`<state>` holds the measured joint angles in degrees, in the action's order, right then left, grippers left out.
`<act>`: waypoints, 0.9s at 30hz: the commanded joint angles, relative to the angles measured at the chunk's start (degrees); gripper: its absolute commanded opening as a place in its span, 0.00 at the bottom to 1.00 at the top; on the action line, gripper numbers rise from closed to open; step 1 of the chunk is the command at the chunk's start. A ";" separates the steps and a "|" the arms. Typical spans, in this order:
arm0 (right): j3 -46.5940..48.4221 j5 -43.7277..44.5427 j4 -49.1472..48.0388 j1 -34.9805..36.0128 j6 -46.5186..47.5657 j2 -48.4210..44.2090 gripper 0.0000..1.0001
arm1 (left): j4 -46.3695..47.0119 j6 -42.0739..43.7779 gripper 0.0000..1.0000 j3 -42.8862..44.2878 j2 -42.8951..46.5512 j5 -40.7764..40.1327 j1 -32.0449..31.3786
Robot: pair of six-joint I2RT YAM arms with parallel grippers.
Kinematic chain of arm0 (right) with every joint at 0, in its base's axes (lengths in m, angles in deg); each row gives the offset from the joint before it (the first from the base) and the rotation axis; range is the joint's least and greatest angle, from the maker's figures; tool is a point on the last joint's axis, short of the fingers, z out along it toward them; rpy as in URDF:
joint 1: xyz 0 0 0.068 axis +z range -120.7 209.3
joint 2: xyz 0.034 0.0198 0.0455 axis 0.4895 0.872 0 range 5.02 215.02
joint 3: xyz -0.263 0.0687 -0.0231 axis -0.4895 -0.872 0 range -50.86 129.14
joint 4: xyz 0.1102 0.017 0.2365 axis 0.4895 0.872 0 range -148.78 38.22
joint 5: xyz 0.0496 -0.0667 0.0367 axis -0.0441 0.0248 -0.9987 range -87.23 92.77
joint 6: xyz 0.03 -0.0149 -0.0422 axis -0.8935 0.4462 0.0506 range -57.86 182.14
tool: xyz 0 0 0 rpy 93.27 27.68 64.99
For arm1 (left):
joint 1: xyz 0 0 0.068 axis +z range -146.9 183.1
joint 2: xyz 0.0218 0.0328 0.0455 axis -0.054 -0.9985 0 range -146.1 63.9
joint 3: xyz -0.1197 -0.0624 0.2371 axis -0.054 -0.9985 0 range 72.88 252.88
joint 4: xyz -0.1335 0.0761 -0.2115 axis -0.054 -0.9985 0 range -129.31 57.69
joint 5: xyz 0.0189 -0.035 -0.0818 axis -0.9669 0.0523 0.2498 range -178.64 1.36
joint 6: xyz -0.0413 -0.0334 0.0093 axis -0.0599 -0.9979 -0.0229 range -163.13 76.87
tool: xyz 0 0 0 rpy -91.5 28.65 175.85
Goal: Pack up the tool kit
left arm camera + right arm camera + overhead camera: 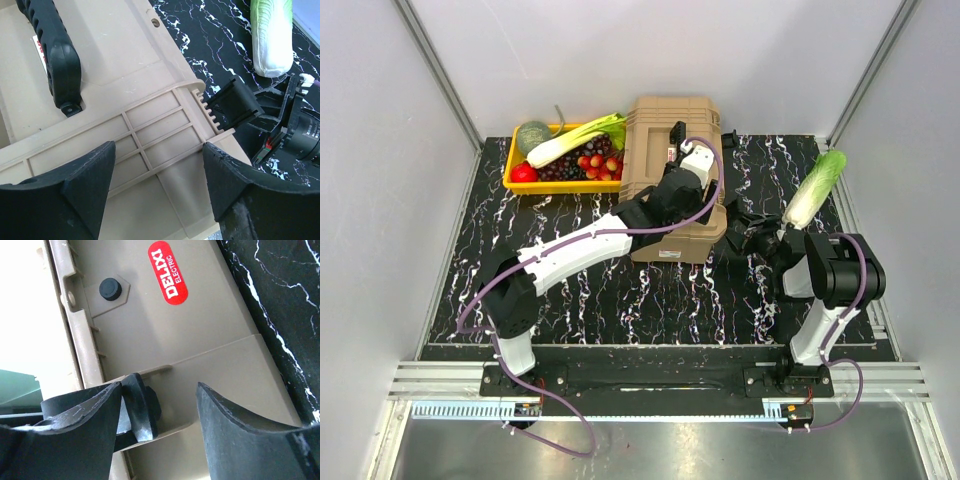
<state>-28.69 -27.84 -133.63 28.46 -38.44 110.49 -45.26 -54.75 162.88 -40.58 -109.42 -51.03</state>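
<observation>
Left arm [570, 250] reaches over tan toolbox [670, 115], rear centre of bench [580, 290]. Left wrist: left end effector [159, 165] spread above ribbed lid. Right wrist: right end effector [160, 395] spread at toolbox side, black latch [142, 405] against one finger.

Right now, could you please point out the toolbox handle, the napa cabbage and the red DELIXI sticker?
toolbox handle [56, 47]: left wrist view, middle of the black grip.
napa cabbage [272, 45]: left wrist view, its white stalk end.
red DELIXI sticker [168, 273]: right wrist view, centre of the label.
</observation>
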 commanded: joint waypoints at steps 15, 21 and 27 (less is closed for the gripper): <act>3.22 1.78 11.21 4.88 10.13 -17.66 0.66 | -29.94 2.74 0.72 -6.06 -9.16 5.48 -0.19; 5.24 1.78 15.69 5.59 13.38 -19.51 0.68 | -29.94 2.83 0.72 -5.88 -9.33 5.92 -0.19; 7.18 2.57 20.09 7.34 17.52 -21.88 0.74 | -30.12 2.74 0.72 -5.88 -9.16 6.01 -0.28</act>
<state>-26.24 -21.35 -108.56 32.00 -24.78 93.38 -46.16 -54.70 163.62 -40.87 -108.70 -50.92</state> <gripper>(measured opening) 0.719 0.722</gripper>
